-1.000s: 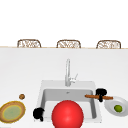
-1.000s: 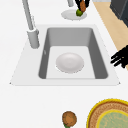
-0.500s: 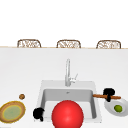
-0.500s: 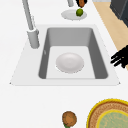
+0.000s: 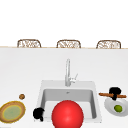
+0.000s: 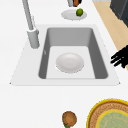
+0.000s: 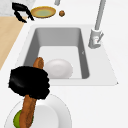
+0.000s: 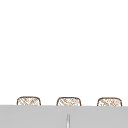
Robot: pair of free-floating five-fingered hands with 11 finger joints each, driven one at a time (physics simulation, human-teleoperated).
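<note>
Right hand (image 5: pixel 115 92) is curled around a brown stick (image 5: pixel 106 94), held just above a white plate (image 5: pixel 110 107) with a lime (image 5: pixel 118 108), right of the sink (image 5: pixel 96 100). Left hand (image 5: pixel 38 113) hangs with fingers spread at the sink's front left corner, near a yellow plate (image 5: pixel 21 107) and a nut (image 5: pixel 22 96).

No writing, label, brand, number or sign can be read anywhere in these views.
</note>
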